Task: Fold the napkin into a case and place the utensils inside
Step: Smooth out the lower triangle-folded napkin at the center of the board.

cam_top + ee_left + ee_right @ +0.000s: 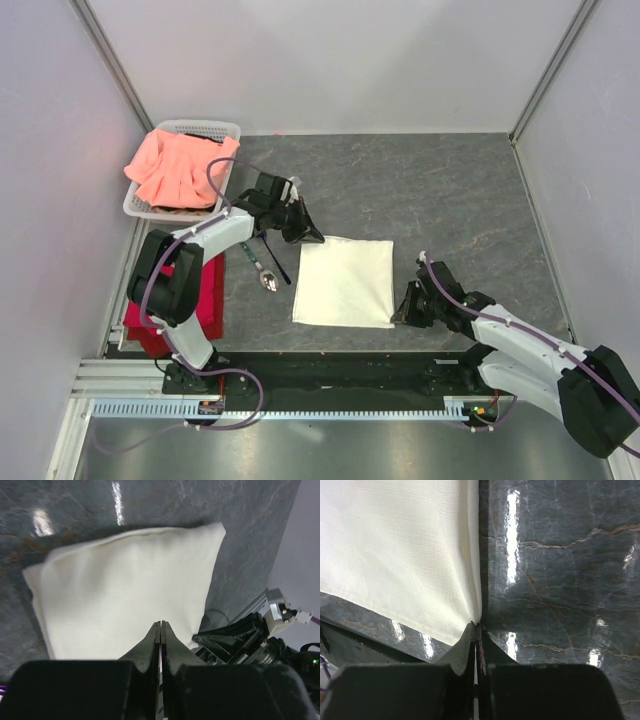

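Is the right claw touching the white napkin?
Touching. The right wrist view shows the napkin corner running straight into the shut tips of the right claw, with no gap between them.

The far half of the worktop (430, 185) and its right side are bare, so a hand could pass there freely. The napkin (345, 282) lies flat in the middle, near the front edge. The left hand (312, 237) sits at its far left corner. The right hand (404, 306) sits at its near right corner. Left of the napkin the gap is tight, because the utensils (268, 281) lie there. A basket (232, 128) fills the far left corner. A red cloth (208, 295) sits by the left edge. Walls (350, 60) close the left, far and right sides.
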### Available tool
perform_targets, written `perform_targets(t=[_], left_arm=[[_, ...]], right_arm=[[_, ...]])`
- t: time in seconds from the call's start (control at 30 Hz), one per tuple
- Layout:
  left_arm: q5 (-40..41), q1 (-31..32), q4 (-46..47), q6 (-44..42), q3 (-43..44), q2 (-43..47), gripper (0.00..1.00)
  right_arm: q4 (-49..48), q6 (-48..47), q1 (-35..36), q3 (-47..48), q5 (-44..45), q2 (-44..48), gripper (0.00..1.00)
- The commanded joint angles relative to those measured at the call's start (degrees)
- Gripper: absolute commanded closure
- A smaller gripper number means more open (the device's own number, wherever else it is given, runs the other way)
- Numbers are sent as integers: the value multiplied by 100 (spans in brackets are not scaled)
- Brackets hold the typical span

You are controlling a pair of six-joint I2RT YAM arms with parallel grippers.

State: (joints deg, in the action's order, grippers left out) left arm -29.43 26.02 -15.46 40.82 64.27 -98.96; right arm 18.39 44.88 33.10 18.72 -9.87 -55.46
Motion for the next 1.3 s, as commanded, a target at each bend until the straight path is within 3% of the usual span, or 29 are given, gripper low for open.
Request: perform_targets(t=[0.0, 0.03, 0.1, 0.13, 0.2, 0.3, 0.37, 0.5, 0.77, 1.27], left_arm=[[-344, -439, 438, 295, 243, -229, 94], [-353, -475, 448, 313, 287, -247, 94], [-335, -545, 439, 295, 419, -291, 88], [-309, -563, 361, 217, 472, -308, 84], [-56, -633, 176, 42, 603, -334, 73], [122, -747, -62, -100, 718, -457, 64], [130, -800, -149, -144, 814, -563, 59], [192, -906, -299, -275, 990, -862, 59], [395, -985, -598, -513, 1237, -1292, 53], [201, -994, -581, -540, 991, -1346, 57]], right_arm=[[59, 407, 3, -176, 327, 333, 100], [103, 425, -5, -141, 389, 482, 99], [269, 277, -23, 173, 608, 545, 83], [375, 197, -58, 350, 748, 467, 65], [560, -223, -285, 877, 873, 239, 45], [508, -899, -750, 1528, 688, -638, 38], [315, -1147, -980, 1922, 636, -1000, 37], [-107, -1570, -1577, 2486, 14, -2036, 35], [-529, -1922, -2088, 3164, -427, -2952, 38], [-1250, -1878, -2133, 3270, -885, -3858, 44]])
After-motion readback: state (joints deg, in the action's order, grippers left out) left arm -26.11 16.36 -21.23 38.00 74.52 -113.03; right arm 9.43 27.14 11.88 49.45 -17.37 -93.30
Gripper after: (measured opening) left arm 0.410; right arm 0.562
